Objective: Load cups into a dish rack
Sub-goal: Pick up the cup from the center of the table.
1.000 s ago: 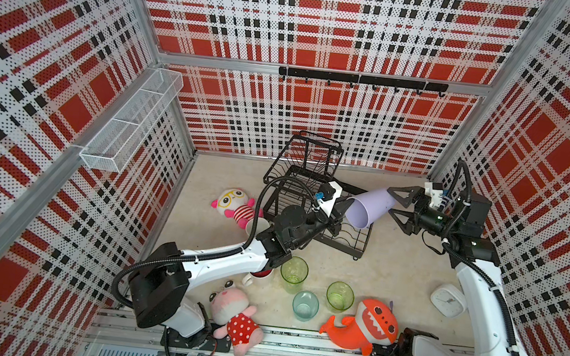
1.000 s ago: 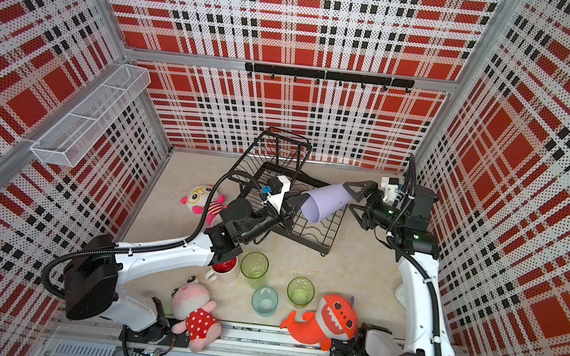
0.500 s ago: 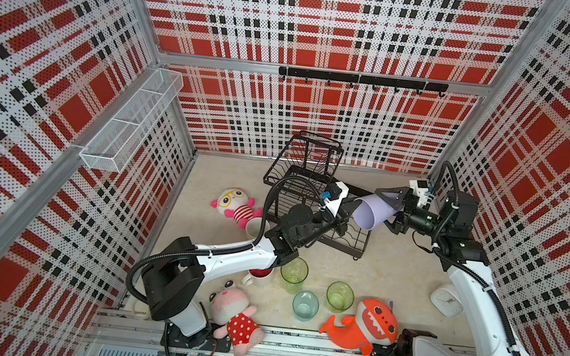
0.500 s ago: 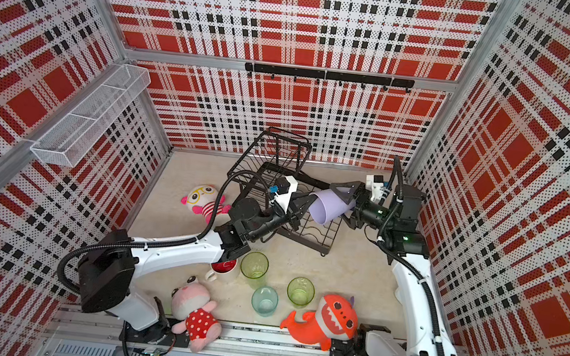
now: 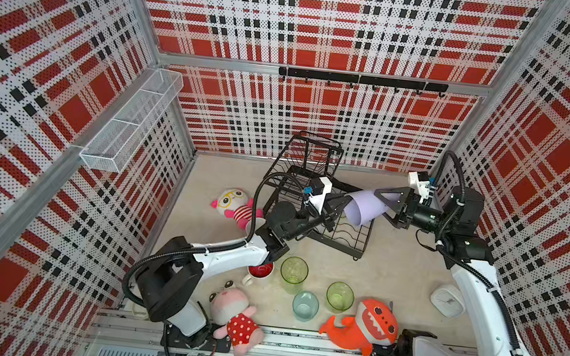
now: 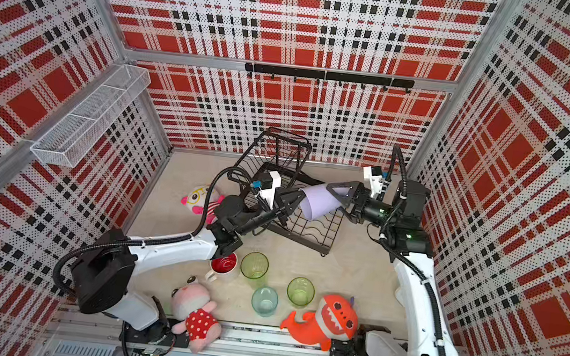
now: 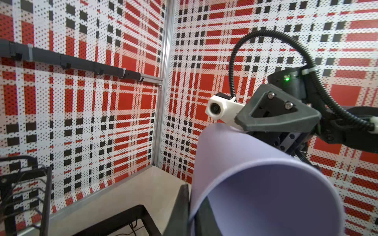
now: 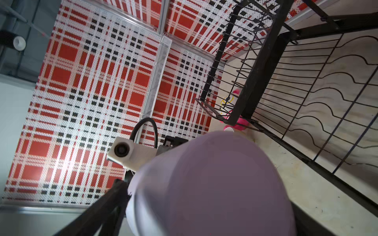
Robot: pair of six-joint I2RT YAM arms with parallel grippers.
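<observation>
**Lilac tumbler (image 5: pixel 364 208) held sideways by the left hand above the dish rack (image 5: pixel 346 235)**

The smooth, matte plastic cup tapers like a cone. It lies nearly level in the air over the black wire rack's wavy plate slots, its wide mouth toward the left hand (image 5: pixel 340 205). The right hand (image 5: pixel 382 204) has its jaws spread wide, surrounding the narrow end without gripping it. The left hand is pressed almost together and, as far as the left wrist view shows, pinches the thin rim. Well apart, upright on the pale desk (image 5: pixel 393 271), stand a tall green glass (image 5: pixel 294 271), a short green glass (image 5: pixel 339 295), a teal glass (image 5: pixel 305 304) and a white mug (image 5: pixel 260 270) with a glossy red inside.
</observation>
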